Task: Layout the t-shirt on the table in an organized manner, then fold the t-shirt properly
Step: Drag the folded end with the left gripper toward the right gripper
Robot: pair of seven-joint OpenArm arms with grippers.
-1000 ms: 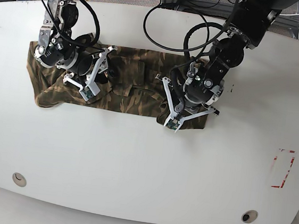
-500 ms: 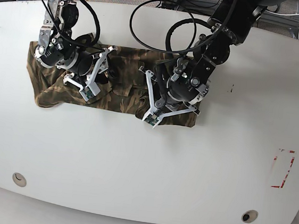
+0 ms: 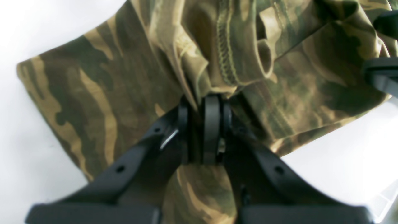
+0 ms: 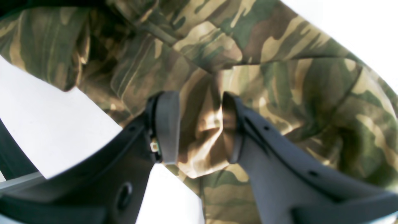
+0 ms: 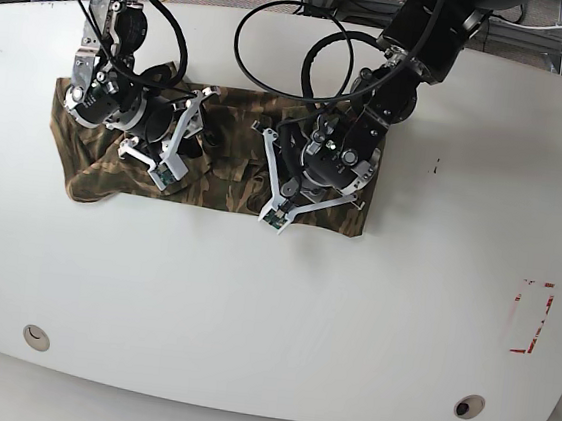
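1. Camouflage t-shirt (image 5: 231, 155) lying as a bunched horizontal band across the upper middle of the base view, on the glossy white desk (image 5: 279, 321); lower left end slumped into a loose lobe, right end rumpled under the arm there.
2. Soft, light, limp cloth by the look of it: likely to drape, wrinkle and drag along the smooth surface rather than hold any shape. Thick stitched hem (image 3: 225, 53) running down the upper middle of the left wrist view, probably the firmest line to pinch.
3. Best taken at seams, hem corners or sleeve edges, both ends lifted together so the fabric spreads flat instead of twisting. Pinching a single layer only looks hard here, with several folds stacked.
4. Left gripper (image 3: 203, 137), centre of the left wrist view: pressed together on a gathered pleat of the shirt, cloth bulging out above and trailing below the closed pads.
5. Right gripper (image 4: 200, 130), centre of the right wrist view: held partly apart, a raised ridge of cloth standing in the gap and touching both inner faces, not squeezed flat. Grip not yet firm, judged from the remaining gap.
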